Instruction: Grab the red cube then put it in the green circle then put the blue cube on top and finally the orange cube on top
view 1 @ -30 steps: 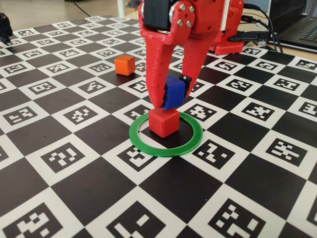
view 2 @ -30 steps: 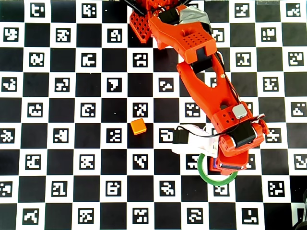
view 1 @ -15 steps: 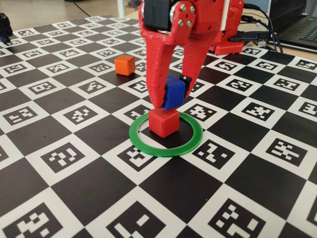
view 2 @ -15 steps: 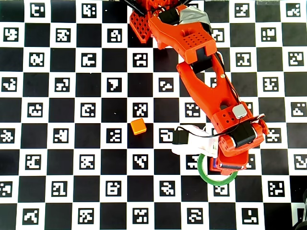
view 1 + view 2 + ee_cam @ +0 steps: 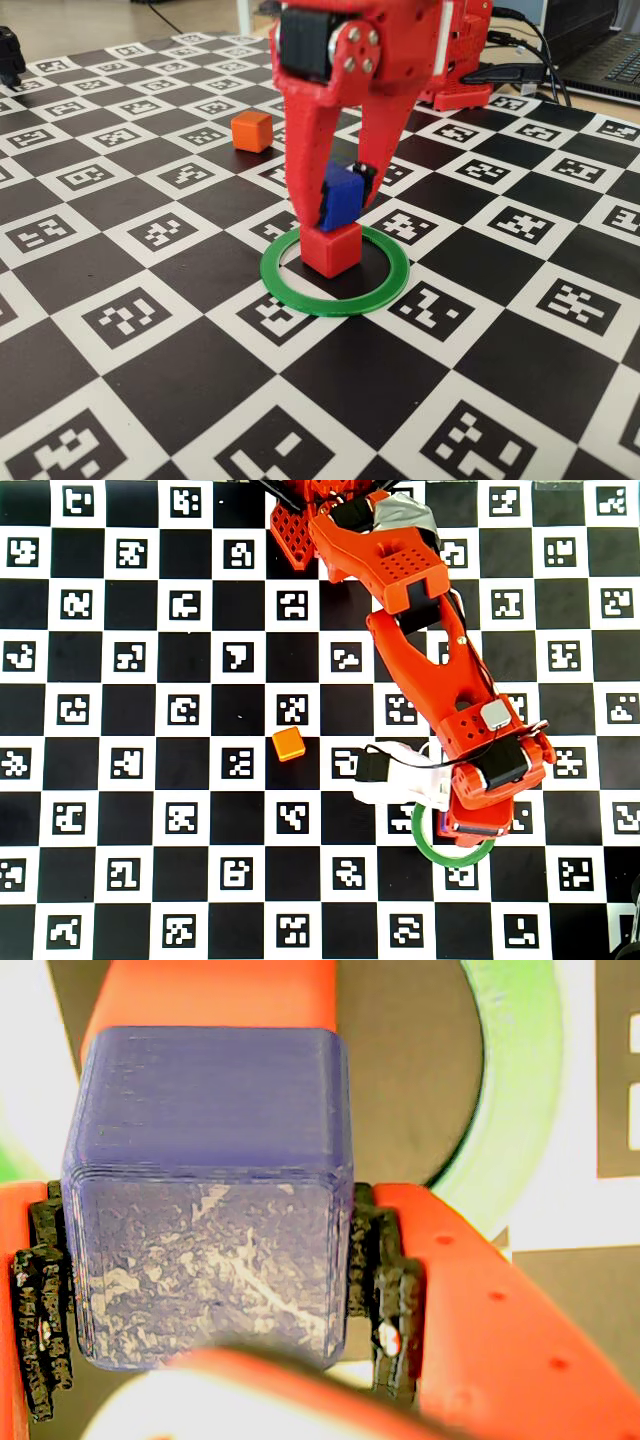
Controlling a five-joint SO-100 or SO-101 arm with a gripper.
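Observation:
The red cube point(image 5: 332, 250) sits inside the green circle point(image 5: 335, 304) in the fixed view. My gripper point(image 5: 336, 208) is shut on the blue cube point(image 5: 340, 195), which hangs tilted with its lower edge at the red cube's top; I cannot tell if they touch. In the wrist view the blue cube point(image 5: 205, 1190) fills the space between the black pads point(image 5: 385, 1280), with the red cube point(image 5: 215, 995) behind it and the green circle point(image 5: 520, 1080) at right. The orange cube point(image 5: 252, 131) lies apart at back left. From overhead, the gripper point(image 5: 470, 825) hides both cubes above the green circle point(image 5: 440, 860); the orange cube point(image 5: 289, 745) lies left.
A checkerboard mat of printed markers point(image 5: 130, 320) covers the table. The arm's red base point(image 5: 455, 70) stands at the back. A laptop point(image 5: 610, 50) and cables lie at back right, a dark object point(image 5: 8, 50) at far left.
The gripper has shifted a little left and down with the blue cube, bringing it from behind the red cube to just over it.

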